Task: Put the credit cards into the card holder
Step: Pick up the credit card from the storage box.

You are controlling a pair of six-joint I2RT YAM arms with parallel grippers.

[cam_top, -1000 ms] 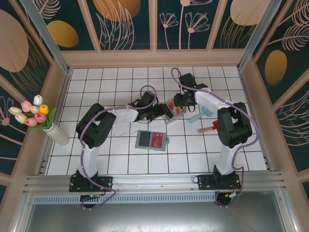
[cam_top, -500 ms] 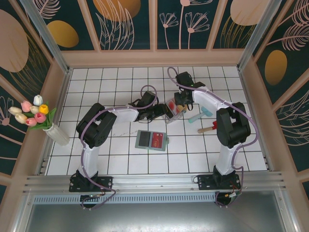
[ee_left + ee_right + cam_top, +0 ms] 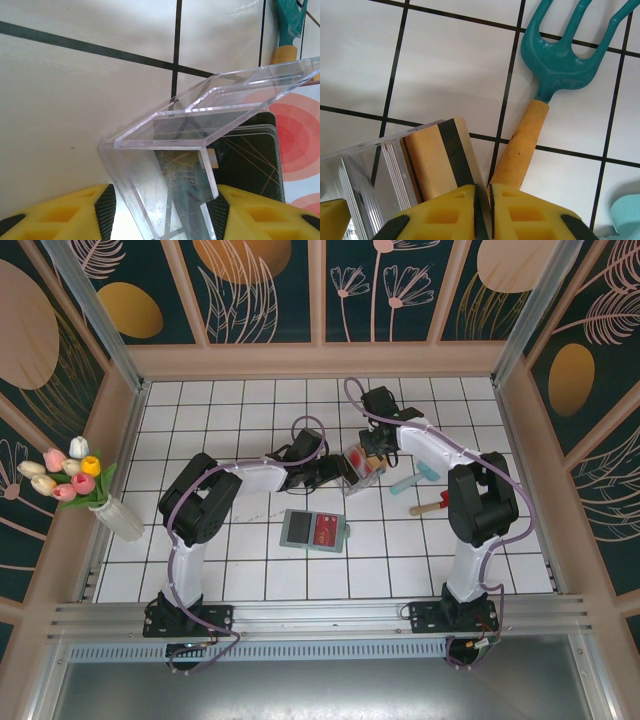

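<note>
Card holder (image 3: 298, 528) sits nearest the arm bases, open and flat on the tiles, long axis roughly left-right and slightly skewed. 1 red card (image 3: 328, 531) lies on its right half; we see pale marks on it, too small to read.

Further out, the clear tray (image 3: 362, 464) stands tilted with the other cards on edge inside. Left gripper (image 3: 162, 220) clamps the tray's corner wall, 1 finger each side, pads against the plastic. Behind that wall we see a black card (image 3: 250, 160) with thin gold lines; its lettering is blurred through the plastic. A card with red rings (image 3: 295, 135) is cut off by the frame edge.

Right gripper (image 3: 482, 200) is pinched almost closed on a tan card (image 3: 437, 165). A black stripe runs along the card's long axis, which points away from the fingers; its near end is hidden by them.

Beyond lies a teal garden fork (image 3: 560, 55), wooden handle toward the tray.
</note>
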